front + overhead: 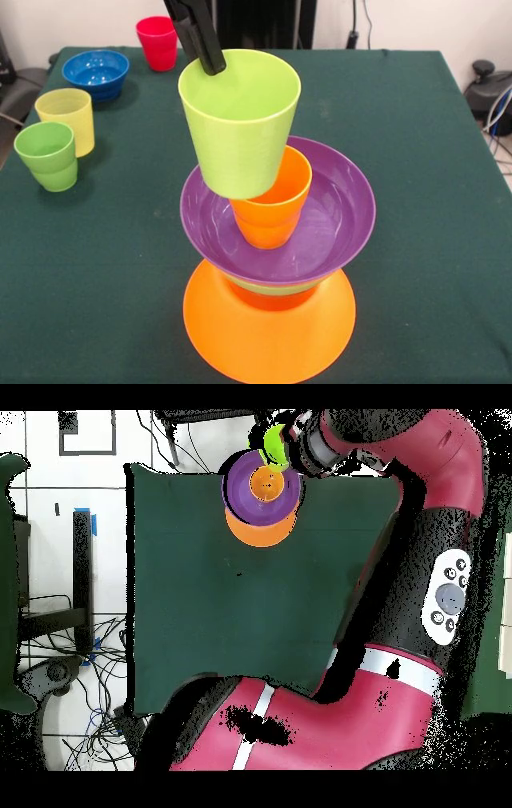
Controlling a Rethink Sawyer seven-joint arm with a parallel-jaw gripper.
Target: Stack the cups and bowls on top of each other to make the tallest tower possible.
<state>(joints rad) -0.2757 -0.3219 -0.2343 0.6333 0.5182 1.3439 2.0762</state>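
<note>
Dark green table (416, 160), white tiled floor (40, 494) with loose cables (100, 719) (left of table overhead), gripper (210, 66) clamped on lime green cup (240, 128) rim above the tower (272, 264).

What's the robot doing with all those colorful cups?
It's building a tower. The end effector holds a lime green cup by its rim, tilted just above an orange cup that stands in the purple bowl. That bowl sits on a stack based on a big upside-down orange bowl. A green cup, pale yellow cup, blue bowl and red cup wait on the table.
</note>
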